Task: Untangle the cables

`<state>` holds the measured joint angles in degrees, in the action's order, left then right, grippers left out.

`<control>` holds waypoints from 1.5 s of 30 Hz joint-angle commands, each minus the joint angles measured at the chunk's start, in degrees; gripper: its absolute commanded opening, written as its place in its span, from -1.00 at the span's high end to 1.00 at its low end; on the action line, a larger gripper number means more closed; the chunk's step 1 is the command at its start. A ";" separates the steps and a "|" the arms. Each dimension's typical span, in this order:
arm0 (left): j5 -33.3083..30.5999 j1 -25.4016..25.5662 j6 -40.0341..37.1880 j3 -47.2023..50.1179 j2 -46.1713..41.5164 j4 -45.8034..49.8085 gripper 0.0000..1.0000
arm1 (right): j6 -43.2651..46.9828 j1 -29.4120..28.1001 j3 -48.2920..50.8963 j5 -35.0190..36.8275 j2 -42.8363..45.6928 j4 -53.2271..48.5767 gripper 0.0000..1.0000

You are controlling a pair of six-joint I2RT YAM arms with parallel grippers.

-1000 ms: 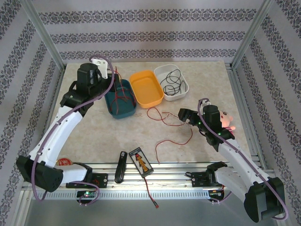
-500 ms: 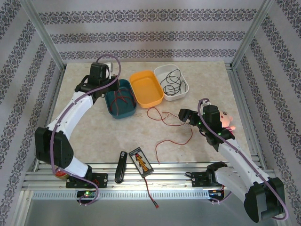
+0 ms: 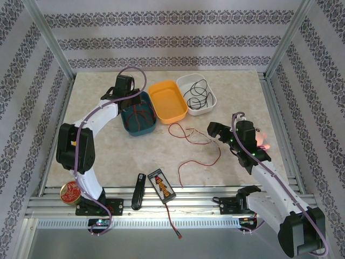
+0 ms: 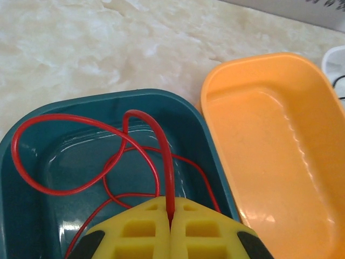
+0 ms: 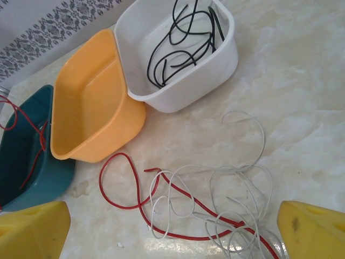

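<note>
Over the teal plastic tray [image 4: 135, 96], the left tool [image 4: 170, 226] clamps a thin red wire [image 4: 168, 178]; a black wire [image 5: 171, 38] lies sorted in the white tray [image 5: 183, 97]. Left to do: second red wire [image 5: 101, 181] and whitish wire [image 5: 243, 112], tangled under the wide-apart right tool [image 5: 172, 226].

Overhead camera behind my bases sees the whole table [image 3: 237, 102]; both wrist cameras look down close, sharing the orange tray [image 5: 91, 97].

teal tray [image 5: 13, 178]: cut L edge | whitish cable [image 5: 215, 168]: cut btm edge
</note>
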<state>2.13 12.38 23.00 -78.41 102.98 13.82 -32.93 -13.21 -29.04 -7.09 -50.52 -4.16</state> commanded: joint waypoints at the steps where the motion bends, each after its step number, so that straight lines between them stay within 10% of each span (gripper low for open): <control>1: -1.94 0.42 0.22 -1.91 1.63 -3.32 1.00 | -0.89 0.55 0.17 -1.45 -1.14 1.54 -0.97; 10: -1.16 0.71 3.93 1.26 3.31 -4.12 0.98 | -2.15 0.56 -0.06 3.04 -0.34 -0.94 -0.96; 24: -0.46 1.57 5.38 5.46 1.79 -5.02 0.24 | -2.91 0.41 -5.41 7.77 0.68 -22.61 -0.83; 45: 7.33 2.44 1.82 5.80 4.80 1.57 0.63 | -3.94 0.01 -7.26 9.82 5.42 -31.43 -0.70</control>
<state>6.26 13.87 26.37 -73.60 106.34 11.99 -36.12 -13.26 -34.68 0.89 -46.11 -33.06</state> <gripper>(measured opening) 0.189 0.850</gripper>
